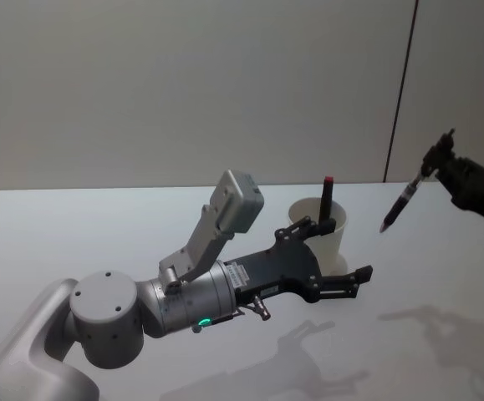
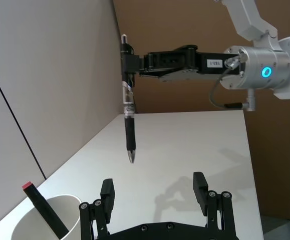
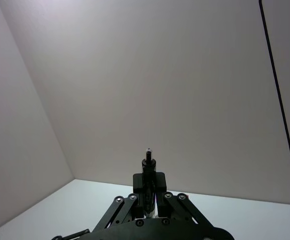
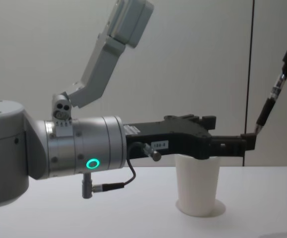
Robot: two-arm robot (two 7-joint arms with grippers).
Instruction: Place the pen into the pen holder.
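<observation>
The pen hangs in the air at the far right, well apart from the tabletop, tip downward and a little tilted; the right tool is closed on its upper end, near the clip. The pen holder (a white paper cup) stands near the middle, with a red-capped marker already leaning inside it; the left tool is just beside the cup, its fingers spread wide, the cup outside them, not touching as far as I can tell.

I judge the pen light, stiff and smooth, so it may swing or slip in a pinch at one end. The cup looks thin and light; it could tip easily if the pen strikes its rim.
</observation>
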